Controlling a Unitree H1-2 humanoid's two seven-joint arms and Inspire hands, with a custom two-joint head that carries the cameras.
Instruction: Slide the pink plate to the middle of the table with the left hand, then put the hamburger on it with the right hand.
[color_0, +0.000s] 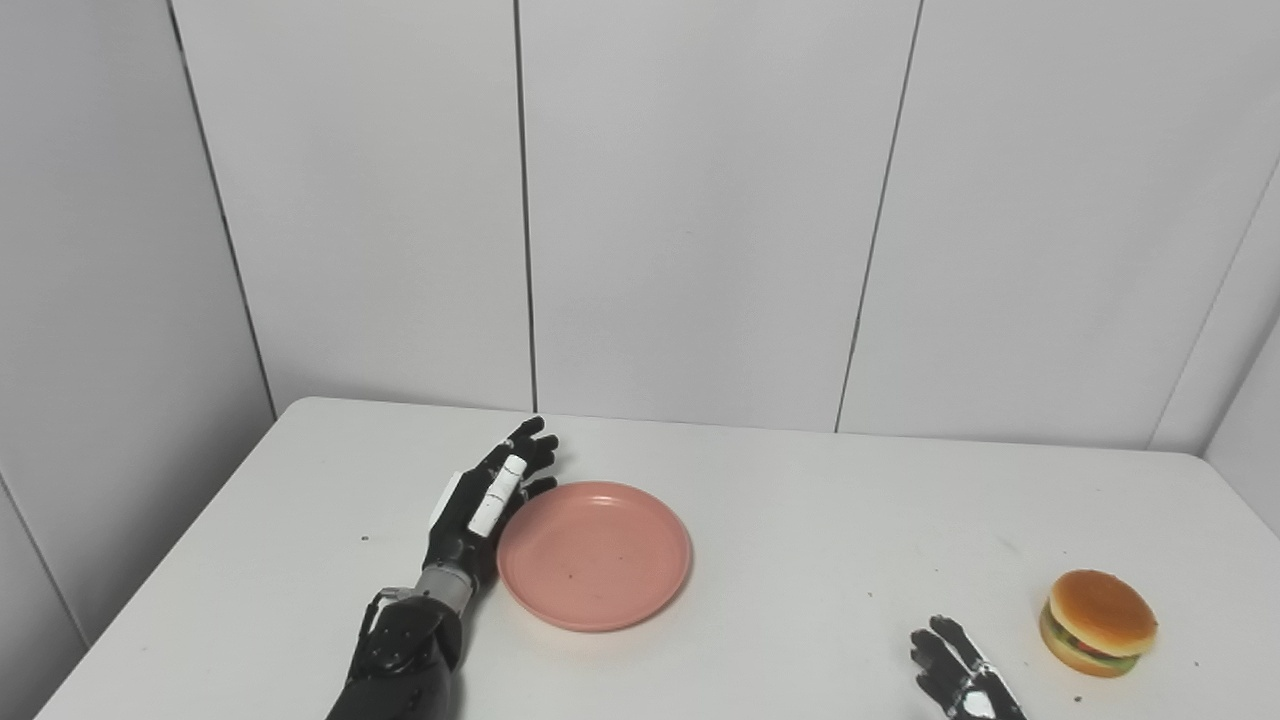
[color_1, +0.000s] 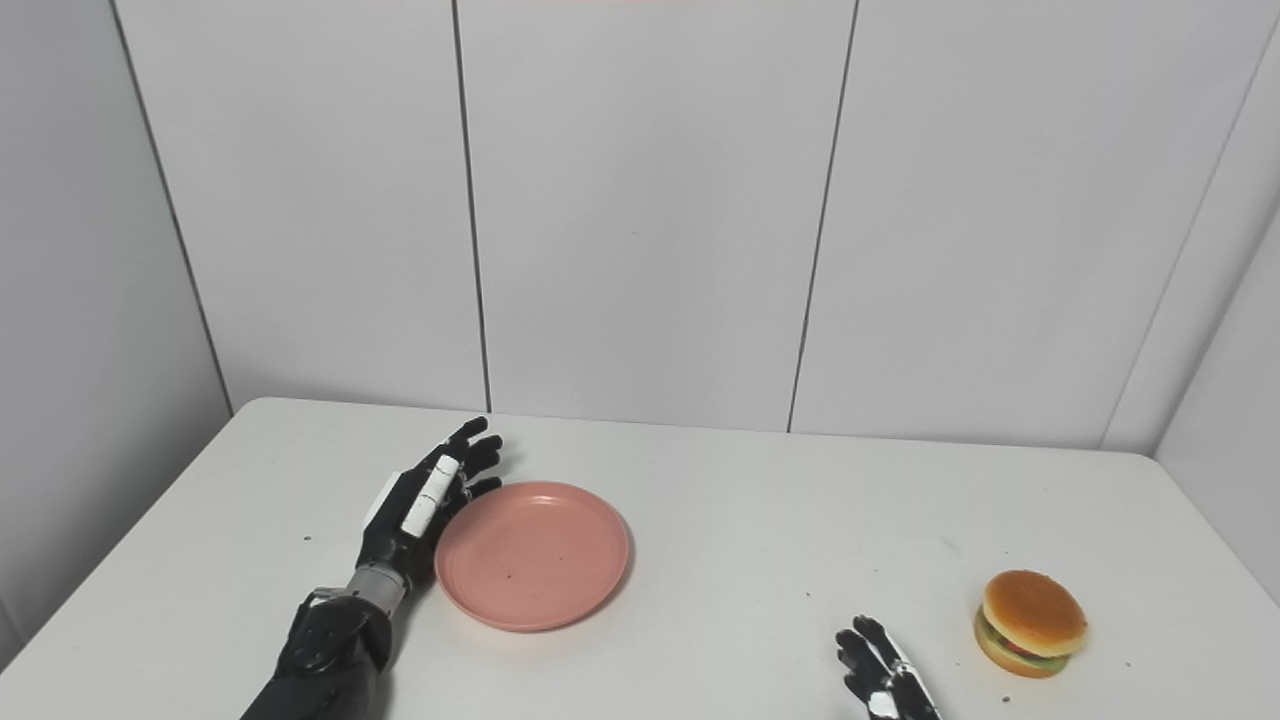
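A round pink plate (color_0: 600, 555) lies empty on the white table (color_0: 780, 500), left of the table's middle. My left hand (color_0: 485, 505) is open, fingers stretched forward, edge-on against the plate's left rim. A toy hamburger (color_0: 1098, 622) with a tan bun sits near the right front of the table. My right hand (color_0: 958, 672) is open and empty at the bottom edge, a short way left of the hamburger and not touching it; only its fingers show. The plate (color_1: 535, 555) and hamburger (color_1: 1033, 622) also show in the right eye view.
White wall panels (color_0: 700, 200) stand close behind the table's far edge. The table's left edge runs diagonally past my left forearm (color_0: 400, 650).
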